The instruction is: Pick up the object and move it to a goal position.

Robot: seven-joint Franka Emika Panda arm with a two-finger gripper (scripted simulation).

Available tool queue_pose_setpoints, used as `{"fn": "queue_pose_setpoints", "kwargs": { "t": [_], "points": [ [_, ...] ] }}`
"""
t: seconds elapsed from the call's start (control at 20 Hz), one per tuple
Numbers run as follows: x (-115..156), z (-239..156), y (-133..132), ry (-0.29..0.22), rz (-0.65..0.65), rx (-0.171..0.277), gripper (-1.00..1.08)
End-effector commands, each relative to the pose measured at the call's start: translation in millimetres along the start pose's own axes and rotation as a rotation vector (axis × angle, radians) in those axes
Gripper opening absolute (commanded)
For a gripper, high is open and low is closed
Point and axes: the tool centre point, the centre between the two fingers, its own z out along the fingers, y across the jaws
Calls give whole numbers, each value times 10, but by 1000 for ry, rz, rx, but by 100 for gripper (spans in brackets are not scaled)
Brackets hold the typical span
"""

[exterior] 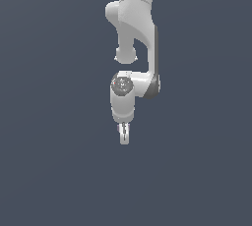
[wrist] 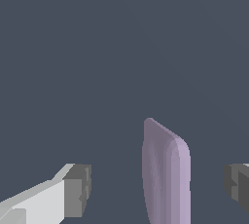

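Note:
The object [wrist: 165,179] is a small mauve-purple block with rounded edges, standing on its narrow side between my fingers in the wrist view. My gripper [wrist: 156,191] is open around it. One grey pad [wrist: 78,191] and the other pad [wrist: 237,188] each stand apart from the block, with a wider gap on the first side. In the exterior view my gripper [exterior: 124,134] points straight down at the middle of the picture, below the white arm [exterior: 134,28]. The block does not show there; the fingers hide it.
A plain dark blue-grey surface [exterior: 54,171] fills both views. No other object, container or edge shows, and no goal marker is in sight.

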Motion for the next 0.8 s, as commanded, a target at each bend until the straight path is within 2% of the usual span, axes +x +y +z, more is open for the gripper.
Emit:
{"fn": "queue_pose_setpoints", "kwargs": {
  "t": [0.0, 0.75],
  "points": [
    [0, 9, -9, 0, 0, 2, -100],
    [48, -69, -4, 0, 0, 2, -100]
  ]
}}
